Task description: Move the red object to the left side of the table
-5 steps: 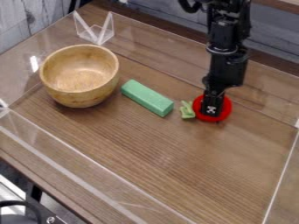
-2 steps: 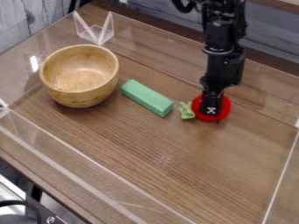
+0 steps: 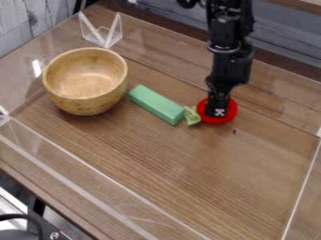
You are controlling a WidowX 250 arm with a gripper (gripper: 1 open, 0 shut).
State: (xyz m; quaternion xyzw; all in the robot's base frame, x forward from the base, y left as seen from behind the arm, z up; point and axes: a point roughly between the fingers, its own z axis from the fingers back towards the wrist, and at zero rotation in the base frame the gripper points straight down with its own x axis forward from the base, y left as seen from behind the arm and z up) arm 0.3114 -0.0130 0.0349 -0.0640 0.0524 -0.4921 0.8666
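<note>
The red object [image 3: 228, 113], a small round red toy fruit with a green leaf [image 3: 192, 115], sits low over the dark wood table [image 3: 175, 178] right of centre. My gripper [image 3: 220, 110] points straight down and is shut on the red object from above, its black fingertips covering the fruit's top. The leaf now touches or nearly touches the end of the green block [image 3: 157, 103].
A wooden bowl [image 3: 84, 80] stands at the left. The green rectangular block lies between bowl and fruit. Low clear acrylic walls [image 3: 298, 208] edge the table, with a clear stand [image 3: 103, 34] at the back left.
The gripper has moved left with the red object in it, bringing the fruit up against the green block's right end. Bowl and block have not moved.
</note>
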